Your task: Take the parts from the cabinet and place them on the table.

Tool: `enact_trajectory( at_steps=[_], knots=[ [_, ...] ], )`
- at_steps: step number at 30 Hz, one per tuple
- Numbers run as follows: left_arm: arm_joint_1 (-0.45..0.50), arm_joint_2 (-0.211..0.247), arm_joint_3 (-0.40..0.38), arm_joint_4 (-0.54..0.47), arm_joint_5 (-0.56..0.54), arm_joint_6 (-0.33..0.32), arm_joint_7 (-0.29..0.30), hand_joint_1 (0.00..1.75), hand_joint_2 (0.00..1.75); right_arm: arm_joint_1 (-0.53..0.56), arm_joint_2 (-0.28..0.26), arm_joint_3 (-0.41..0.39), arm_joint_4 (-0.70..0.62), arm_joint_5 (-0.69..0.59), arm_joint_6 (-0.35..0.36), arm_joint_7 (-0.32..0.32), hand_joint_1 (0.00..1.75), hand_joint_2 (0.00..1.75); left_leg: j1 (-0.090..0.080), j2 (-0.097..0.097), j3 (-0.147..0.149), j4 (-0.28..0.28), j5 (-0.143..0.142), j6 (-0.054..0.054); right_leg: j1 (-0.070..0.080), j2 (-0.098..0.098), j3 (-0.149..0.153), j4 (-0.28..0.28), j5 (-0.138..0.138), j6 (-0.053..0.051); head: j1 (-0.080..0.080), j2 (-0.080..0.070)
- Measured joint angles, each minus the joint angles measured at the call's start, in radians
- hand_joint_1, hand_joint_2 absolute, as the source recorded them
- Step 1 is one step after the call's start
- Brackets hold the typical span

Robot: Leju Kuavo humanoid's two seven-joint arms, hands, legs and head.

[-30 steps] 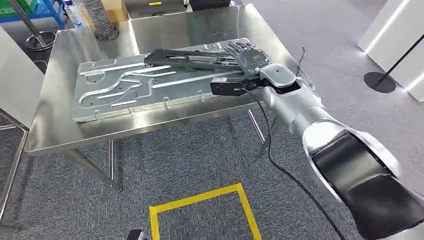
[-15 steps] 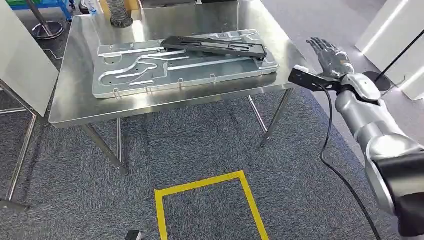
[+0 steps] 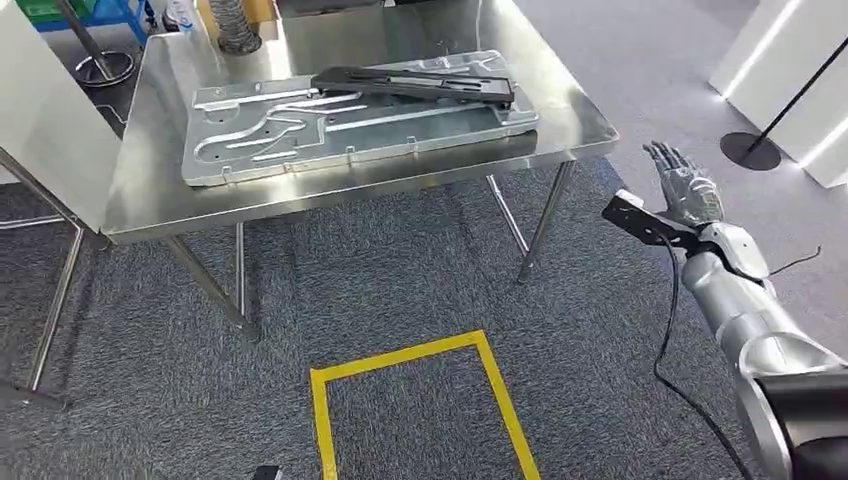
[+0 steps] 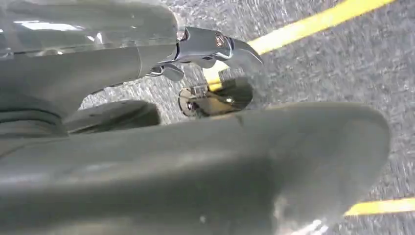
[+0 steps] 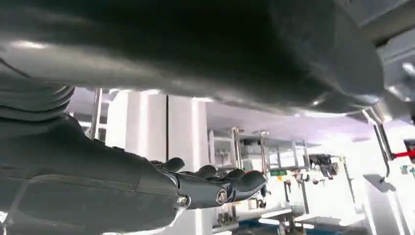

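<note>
On grey carpet (image 3: 400, 290), steel table (image 3: 150, 190)

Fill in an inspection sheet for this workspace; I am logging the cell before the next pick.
Surface: steel table, shiny, bare along its near edge.
Job's things: black part lies across the large metal panel on the table.
Clutter: ribbed hose at the table's far edge.
Hands: right hand off the table's right side, fingers apart, holding nothing; left hand hangs over the floor, holding nothing visible.
Cables: black cable hangs from the right wrist.
Surroundings: grey carpet, yellow floor marking, round stand base.
</note>
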State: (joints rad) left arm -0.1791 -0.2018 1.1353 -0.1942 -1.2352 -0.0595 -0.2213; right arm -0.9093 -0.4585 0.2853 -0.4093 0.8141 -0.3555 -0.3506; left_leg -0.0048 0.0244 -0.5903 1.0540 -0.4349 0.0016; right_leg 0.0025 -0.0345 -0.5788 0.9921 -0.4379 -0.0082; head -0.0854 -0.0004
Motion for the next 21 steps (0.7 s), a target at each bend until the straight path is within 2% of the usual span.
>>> enact_trajectory(
  at_steps=[1, 2, 5, 6, 7, 8, 10, 11, 12, 13, 14, 15, 16, 17, 20, 21],
  knots=[
    [-0.002, 0.001, 0.000, 0.000, 0.000, 0.000, -0.001, 0.00, 0.00, 0.005, 0.000, -0.006, 0.000, 0.001, -0.001, 0.000, 0.00, 0.00, -0.012, 0.035, 0.031, -0.053, -0.023, 0.012, 0.003, -0.007, -0.002, 0.001, 0.000, 0.004, 0.000, 0.000],
    [-0.002, 0.001, 0.000, 0.000, -0.001, 0.000, -0.002, 0.00, 0.00, 0.008, 0.000, -0.011, 0.001, 0.003, -0.003, 0.002, 0.00, 0.00, -0.019, 0.032, 0.025, -0.050, -0.007, 0.022, 0.001, -0.015, -0.001, -0.002, 0.003, 0.009, 0.000, 0.000],
    [-0.001, 0.004, 0.000, 0.000, -0.004, 0.000, -0.002, 0.00, 0.00, 0.022, 0.000, -0.022, 0.001, 0.009, -0.003, 0.002, 0.00, 0.00, -0.017, 0.007, 0.022, -0.066, 0.000, 0.035, 0.001, -0.040, 0.002, -0.004, 0.006, 0.021, 0.000, 0.000],
    [0.000, 0.004, 0.000, 0.000, -0.005, 0.000, -0.002, 0.00, 0.00, 0.025, 0.000, -0.026, 0.000, 0.009, -0.003, 0.002, 0.00, 0.00, -0.007, 0.001, 0.030, -0.083, 0.012, 0.040, -0.003, -0.029, -0.001, 0.001, -0.004, 0.028, 0.000, 0.000],
    [-0.002, 0.004, 0.000, 0.000, -0.007, 0.000, -0.002, 0.00, 0.00, 0.025, -0.001, -0.031, 0.000, 0.010, -0.003, 0.002, 0.00, 0.00, -0.009, -0.009, 0.029, -0.087, 0.017, 0.044, -0.006, 0.003, -0.010, 0.028, -0.028, 0.031, 0.000, 0.000],
    [-0.003, 0.005, -0.001, 0.000, -0.007, 0.000, -0.002, 0.00, 0.00, 0.026, -0.003, -0.035, 0.000, 0.009, -0.003, 0.002, 0.00, 0.00, -0.009, -0.015, 0.026, -0.087, 0.020, 0.047, -0.009, 0.021, -0.041, 0.096, -0.071, 0.033, 0.000, 0.000],
    [-0.002, 0.005, -0.001, 0.000, -0.007, 0.000, -0.001, 0.00, 0.00, 0.037, -0.006, -0.044, 0.003, 0.009, -0.002, 0.002, 0.00, 0.00, -0.009, -0.035, 0.021, -0.086, 0.023, 0.046, -0.014, 0.030, -0.117, 0.265, -0.143, 0.040, 0.000, 0.000],
    [0.000, 0.005, -0.001, 0.000, -0.008, 0.001, -0.001, 0.00, 0.00, 0.045, -0.006, -0.047, 0.004, 0.009, -0.002, 0.002, 0.00, 0.00, -0.009, -0.043, 0.019, -0.084, 0.024, 0.044, -0.017, 0.030, -0.138, 0.309, -0.150, 0.044, 0.000, 0.000],
    [0.000, 0.006, -0.002, 0.000, -0.010, 0.001, -0.002, 0.00, 0.00, 0.054, -0.006, -0.049, 0.006, 0.011, -0.002, 0.002, 0.00, 0.00, -0.008, -0.055, 0.017, -0.081, 0.026, 0.042, -0.022, 0.030, -0.137, 0.306, -0.133, 0.046, 0.000, 0.000],
    [-0.001, 0.006, -0.002, 0.000, -0.010, 0.001, -0.002, 0.00, 0.00, 0.057, -0.006, -0.053, 0.006, 0.014, -0.003, 0.002, 0.00, 0.00, -0.007, -0.066, 0.014, -0.076, 0.026, 0.041, -0.028, 0.031, -0.114, 0.257, -0.099, 0.049, 0.000, 0.000],
    [-0.002, 0.006, -0.003, 0.000, -0.010, 0.001, -0.002, 0.00, 0.00, 0.058, -0.006, -0.059, 0.006, 0.016, -0.005, 0.002, 0.00, 0.00, -0.006, -0.077, 0.012, -0.068, 0.024, 0.037, -0.034, 0.035, -0.071, 0.172, -0.052, 0.053, 0.000, 0.000],
    [-0.003, 0.006, -0.005, 0.000, -0.011, 0.001, 0.000, 0.00, 0.00, 0.058, -0.009, -0.068, 0.006, 0.019, -0.005, 0.002, 0.00, 0.00, -0.004, -0.078, 0.009, -0.058, 0.019, 0.031, -0.040, 0.041, -0.025, 0.082, -0.009, 0.057, 0.000, 0.000],
    [-0.004, 0.007, -0.006, 0.000, -0.011, 0.001, 0.000, 0.00, 0.00, 0.061, -0.009, -0.074, 0.006, 0.023, -0.005, 0.003, 0.00, 0.00, -0.005, -0.087, 0.001, -0.050, 0.016, 0.024, -0.044, 0.056, -0.005, 0.043, -0.023, 0.062, 0.000, 0.000],
    [-0.007, 0.008, -0.006, 0.000, -0.010, 0.000, 0.006, 0.00, 0.00, 0.060, -0.010, -0.082, 0.006, 0.029, -0.004, 0.003, 0.00, 0.00, -0.008, -0.095, -0.012, -0.030, 0.016, 0.019, -0.036, 0.062, -0.010, 0.029, -0.020, 0.053, 0.000, 0.000],
    [0.001, 0.010, -0.006, 0.000, -0.007, -0.003, 0.024, 0.00, 0.00, 0.066, -0.003, -0.095, 0.006, 0.042, 0.002, 0.006, 0.00, 0.00, -0.003, -0.104, -0.027, -0.034, 0.030, 0.001, -0.028, 0.054, -0.025, 0.044, -0.011, 0.037, 0.000, 0.000],
    [0.001, 0.011, -0.006, 0.000, -0.006, -0.004, 0.025, 0.00, 0.00, 0.065, 0.001, -0.097, 0.006, 0.045, 0.003, 0.007, 0.00, 0.00, -0.002, -0.103, -0.032, -0.031, 0.018, -0.004, -0.038, 0.049, -0.029, 0.037, -0.004, 0.026, 0.000, 0.000]
  ],
)
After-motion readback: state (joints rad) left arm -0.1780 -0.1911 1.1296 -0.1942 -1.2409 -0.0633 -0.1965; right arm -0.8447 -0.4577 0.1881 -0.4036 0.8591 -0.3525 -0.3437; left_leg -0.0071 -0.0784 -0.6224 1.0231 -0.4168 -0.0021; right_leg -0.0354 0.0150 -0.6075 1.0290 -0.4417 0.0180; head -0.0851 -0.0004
